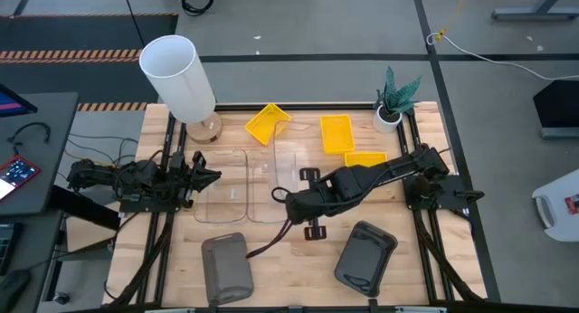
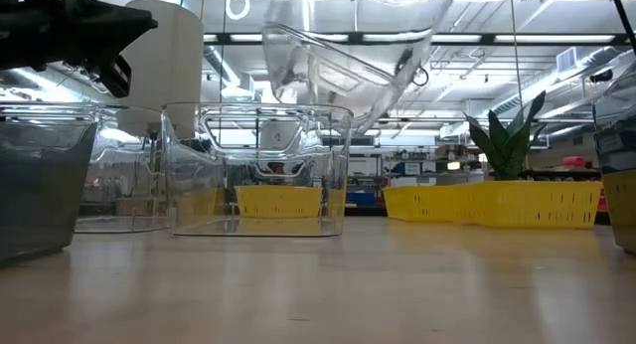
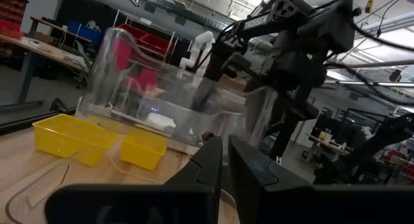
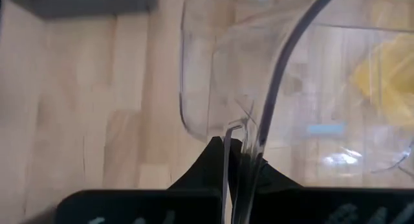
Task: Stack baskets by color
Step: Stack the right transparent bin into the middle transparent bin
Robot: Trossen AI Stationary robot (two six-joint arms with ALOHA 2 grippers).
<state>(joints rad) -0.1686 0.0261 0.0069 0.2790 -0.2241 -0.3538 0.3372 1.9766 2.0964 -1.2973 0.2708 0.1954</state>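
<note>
Grey baskets sat nearest, one [image 1: 226,268] front-left, another [image 1: 365,256] front-right. Over on the left, the left gripper [image 1: 204,176] hovered beside a clear basket [image 1: 228,188] on the table, fingers nearly pressed together, holding nothing, arm raised and stretched inward. Centre stage, the right gripper [image 1: 282,196] was clamped tight on the rim of a lifted, tilted clear basket [image 2: 343,56], arm reaching across. Yellow baskets [image 1: 336,134] lay behind.

Two baskets [image 1: 228,186] lie side by side mid-table, a third basket [image 2: 338,56] raised above them.
</note>
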